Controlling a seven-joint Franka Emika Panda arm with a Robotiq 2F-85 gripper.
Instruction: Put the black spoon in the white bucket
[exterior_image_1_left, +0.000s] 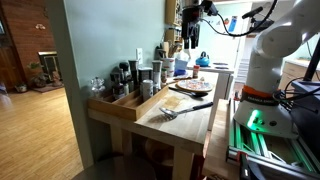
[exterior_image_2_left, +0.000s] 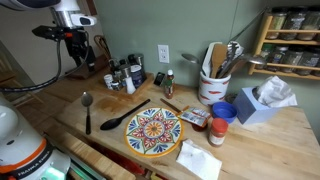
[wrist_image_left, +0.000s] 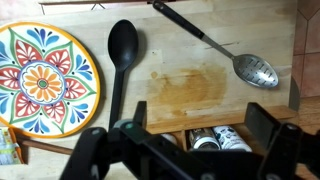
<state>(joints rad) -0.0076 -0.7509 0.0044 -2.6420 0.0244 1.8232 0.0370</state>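
Observation:
The black spoon (exterior_image_2_left: 125, 116) lies flat on the wooden table, just left of the colourful round plate (exterior_image_2_left: 153, 131). In the wrist view the black spoon (wrist_image_left: 121, 60) lies bowl-up beside the plate (wrist_image_left: 40, 80). The white bucket (exterior_image_2_left: 212, 89) stands at the back of the table with several utensils in it. My gripper (exterior_image_2_left: 78, 42) hangs high above the table's left end, well clear of the spoon. It also shows in an exterior view (exterior_image_1_left: 192, 25). In the wrist view its fingers (wrist_image_left: 200, 117) are spread apart and empty.
A silver slotted spoon (wrist_image_left: 250, 68) lies on the table near the black one (exterior_image_2_left: 87, 108). Spice jars (exterior_image_2_left: 125, 75) stand in a wooden tray at the back. A blue tissue box (exterior_image_2_left: 262, 100), a blue cup (exterior_image_2_left: 222, 110), a red-lidded jar (exterior_image_2_left: 216, 132) and a white napkin (exterior_image_2_left: 195, 160) lie right of the plate.

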